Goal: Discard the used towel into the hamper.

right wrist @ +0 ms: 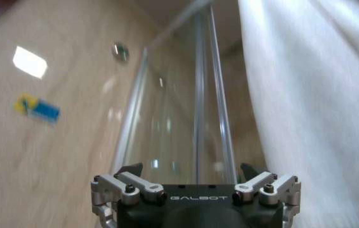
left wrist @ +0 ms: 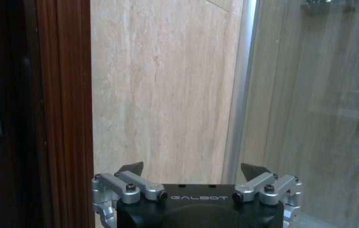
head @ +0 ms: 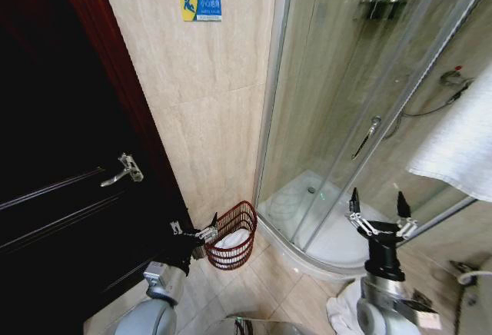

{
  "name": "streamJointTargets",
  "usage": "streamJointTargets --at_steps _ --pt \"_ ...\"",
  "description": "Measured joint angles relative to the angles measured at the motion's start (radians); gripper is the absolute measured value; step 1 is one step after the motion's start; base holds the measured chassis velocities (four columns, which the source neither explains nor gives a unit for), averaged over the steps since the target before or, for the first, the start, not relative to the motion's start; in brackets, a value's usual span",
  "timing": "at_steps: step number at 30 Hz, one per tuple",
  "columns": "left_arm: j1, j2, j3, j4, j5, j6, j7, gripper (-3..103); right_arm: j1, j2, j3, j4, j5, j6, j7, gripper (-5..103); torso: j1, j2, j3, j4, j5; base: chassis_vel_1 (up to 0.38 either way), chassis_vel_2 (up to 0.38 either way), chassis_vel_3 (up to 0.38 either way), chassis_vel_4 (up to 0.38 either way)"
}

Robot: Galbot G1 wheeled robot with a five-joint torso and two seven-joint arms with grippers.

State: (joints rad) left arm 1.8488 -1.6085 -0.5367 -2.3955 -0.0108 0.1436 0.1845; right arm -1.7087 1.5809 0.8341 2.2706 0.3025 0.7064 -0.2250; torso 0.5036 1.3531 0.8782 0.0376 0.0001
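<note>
The hamper (head: 231, 237) is seen on the floor in the corner between door and shower, with white cloth already inside. The right hand (head: 380, 206) is held wide and empty beside the hanging towel (head: 460, 139); the left hand (head: 197, 231), also wide, is parked by the hamper. The reach appears to be in hand, and a grasp of the towel is called for next.

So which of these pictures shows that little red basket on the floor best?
The head view: the hamper stands whole on the floor between the wall and the shower, something white inside. Neither wrist view catches it: the left looks at wall and door frame, the right at shower glass and a hanging towel.
</note>
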Motion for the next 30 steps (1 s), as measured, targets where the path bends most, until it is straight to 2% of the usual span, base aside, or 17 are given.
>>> streamJointTargets --at_steps 5,10,18,24,30 --pt "-0.001 0.000 0.000 0.001 0.000 0.000 0.000 100 0.019 -0.043 0.059 0.091 0.018 0.007 0.008 100 0.000 0.000 0.000 0.0002 -0.0002 0.000 0.000 0.000 0.000" --pt "-0.001 0.000 0.000 0.002 0.000 0.000 0.000 100 0.032 -0.077 0.152 0.154 0.037 -0.056 0.059 100 0.000 0.000 0.000 0.0000 0.0000 0.000 0.000 0.000 0.000" --pt "-0.001 0.000 0.000 0.003 0.000 0.000 0.001 100 0.012 -0.077 0.206 0.174 0.109 -0.077 0.053 100 0.000 0.000 0.000 0.0000 0.0001 0.000 0.000 0.000 0.000" --pt "-0.001 0.001 0.000 0.003 -0.001 0.000 0.001 100 0.016 -0.110 0.310 0.180 0.194 -0.094 0.049 100 0.000 0.000 0.000 0.0001 -0.0001 -0.012 -0.013 0.010 0.020" --pt "-0.001 0.001 0.000 0.004 -0.001 0.000 0.001 100 0.027 -0.114 0.329 0.175 0.217 -0.098 0.046 100 0.000 0.000 0.000 0.0001 -0.0001 -0.077 -0.102 0.099 0.101"
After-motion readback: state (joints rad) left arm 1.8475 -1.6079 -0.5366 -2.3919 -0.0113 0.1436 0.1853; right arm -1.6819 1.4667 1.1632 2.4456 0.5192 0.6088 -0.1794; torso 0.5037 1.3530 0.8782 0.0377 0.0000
